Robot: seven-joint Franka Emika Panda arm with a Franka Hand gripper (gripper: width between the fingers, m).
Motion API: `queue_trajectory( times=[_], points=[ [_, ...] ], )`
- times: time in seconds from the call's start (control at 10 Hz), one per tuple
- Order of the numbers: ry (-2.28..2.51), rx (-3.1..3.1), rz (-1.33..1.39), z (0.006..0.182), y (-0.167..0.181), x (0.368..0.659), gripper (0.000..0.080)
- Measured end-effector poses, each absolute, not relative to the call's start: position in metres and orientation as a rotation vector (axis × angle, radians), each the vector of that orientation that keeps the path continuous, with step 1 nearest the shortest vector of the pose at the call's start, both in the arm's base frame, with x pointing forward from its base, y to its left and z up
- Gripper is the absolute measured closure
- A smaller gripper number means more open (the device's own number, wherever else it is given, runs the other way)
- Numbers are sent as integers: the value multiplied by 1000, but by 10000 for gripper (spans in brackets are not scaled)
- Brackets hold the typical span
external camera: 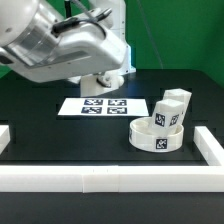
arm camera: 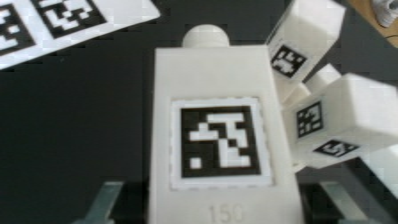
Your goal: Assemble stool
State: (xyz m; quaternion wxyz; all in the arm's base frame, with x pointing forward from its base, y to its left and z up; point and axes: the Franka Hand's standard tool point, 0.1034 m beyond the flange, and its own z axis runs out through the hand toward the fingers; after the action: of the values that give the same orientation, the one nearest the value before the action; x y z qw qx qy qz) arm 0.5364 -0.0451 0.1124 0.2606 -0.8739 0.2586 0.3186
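Observation:
A white stool leg [arm camera: 217, 110] with a black-and-white tag fills the wrist view, its rounded peg end pointing away. My gripper [arm camera: 224, 205] is shut on it, one finger [arm camera: 111, 202] on each side of its near end. Two more legs [arm camera: 347, 120] stand to the right of it in the wrist view. In the exterior view the round ring-rimmed seat [external camera: 157, 139] sits at the exterior view's right, with two legs [external camera: 172, 107] standing in its right half, leaning right. The arm's bulk [external camera: 60, 45] hides most of the gripper and the held leg there.
The marker board [external camera: 95, 105] lies flat in the middle of the black table and also shows in the wrist view [arm camera: 54, 25]. White border rails run along the front [external camera: 100, 178] and the exterior view's right [external camera: 210, 150] and left [external camera: 5, 135].

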Motion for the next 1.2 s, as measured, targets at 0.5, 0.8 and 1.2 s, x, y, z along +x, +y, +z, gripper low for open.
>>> queue_trajectory(
  times=[0.5, 0.8, 1.2],
  points=[
    [848, -2652, 214, 116, -42, 555, 462],
    [844, -2792, -179, 125, -20, 551, 462],
    [864, -2836, -353, 121, -21, 548, 462]
  ],
)
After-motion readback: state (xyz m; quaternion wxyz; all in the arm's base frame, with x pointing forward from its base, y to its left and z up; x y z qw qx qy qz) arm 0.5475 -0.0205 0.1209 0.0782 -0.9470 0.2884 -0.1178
